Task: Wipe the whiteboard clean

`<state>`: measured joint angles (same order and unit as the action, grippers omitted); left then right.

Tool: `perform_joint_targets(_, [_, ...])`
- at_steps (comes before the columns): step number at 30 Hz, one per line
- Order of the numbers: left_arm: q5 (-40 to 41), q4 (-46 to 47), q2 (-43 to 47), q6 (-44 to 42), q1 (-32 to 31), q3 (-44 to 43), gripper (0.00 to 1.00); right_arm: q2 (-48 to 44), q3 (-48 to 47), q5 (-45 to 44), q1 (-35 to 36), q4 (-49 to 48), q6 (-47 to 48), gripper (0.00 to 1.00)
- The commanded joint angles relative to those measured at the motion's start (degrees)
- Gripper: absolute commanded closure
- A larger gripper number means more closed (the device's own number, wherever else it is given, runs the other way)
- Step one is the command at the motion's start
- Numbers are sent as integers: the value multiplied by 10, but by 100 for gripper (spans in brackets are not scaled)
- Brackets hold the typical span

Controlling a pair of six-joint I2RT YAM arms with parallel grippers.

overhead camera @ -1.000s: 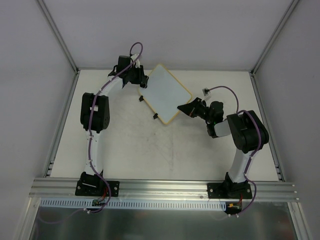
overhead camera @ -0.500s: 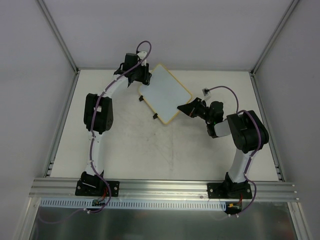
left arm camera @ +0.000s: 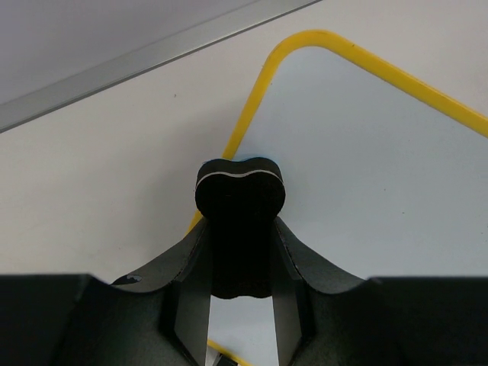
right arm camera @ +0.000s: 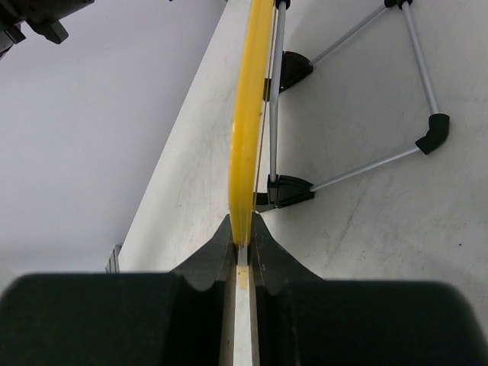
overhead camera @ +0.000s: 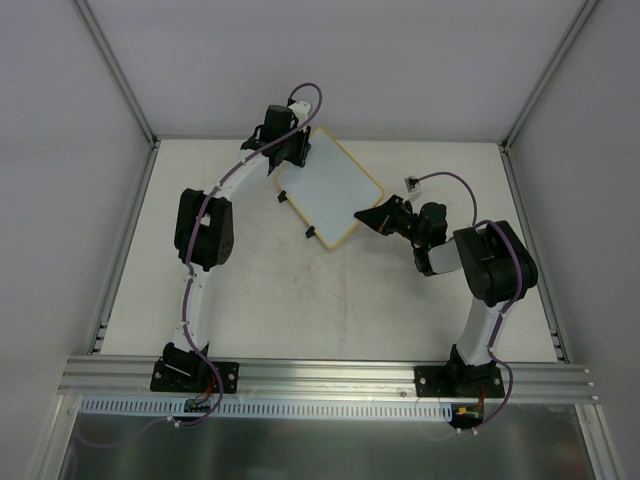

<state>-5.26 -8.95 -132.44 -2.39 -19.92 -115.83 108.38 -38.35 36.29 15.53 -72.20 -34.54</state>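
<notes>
At the left, the left gripper [overhead camera: 288,150] is extended to the far left part of the table [overhead camera: 300,300]. Its jaws are clamped on a black eraser [left arm camera: 240,200], which protrudes forward from between the fingers. The left wrist view shows the eraser's tip at the yellow frame [left arm camera: 252,114], at the left edge of the whiteboard [overhead camera: 335,190] just below its far rounded corner. Whether the tip is pressed onto the surface or is just above it cannot be determined. The whiteboard occupies the far centre of the table, rotated diagonally, with two black clips [overhead camera: 283,196] on its near-left edge. The part of the writing surface visible from the left wrist shows a small blue mark beside the eraser's tip. In the right wrist view a wire stand [right arm camera: 366,168] extends from the clips behind the board, so the board appears to be propped at a tilt. The angle cannot be judged. At the right, the right gripper [overhead camera: 372,215] has its jaws pinched on the frame at the board's right-hand edge and steadies it. The step in hand is judged to be the wiping stage, with the eraser positioned at a corner to begin a pass. The next move calls for a stroke across the surface toward the right. Pressure should be light and even, firm enough to make contact but not enough to push the board off its stand. The right gripper should maintain its pinch so that the board does not slide or pivot under the eraser.
</notes>
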Motion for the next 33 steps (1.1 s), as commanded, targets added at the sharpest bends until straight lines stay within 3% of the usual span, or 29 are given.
perform_joint_targets(1, [49, 3, -7, -10, -5, -26, 100, -26, -17, 49, 15, -109, -13, 100])
perform_joint_targets(9, [105, -17, -16, -3, 7, -40, 100, -26, -17, 49, 15, -110, -12, 100])
perform_joint_targets(16, [35, -21, -11, -9, 1, -28, 100, -26, -16, 48, 14, -109, -12, 100])
perform_joint_targets(33, [-31, -25, 31, 6, -39, 76, 100, -26, -16, 48, 15, -111, -16, 100])
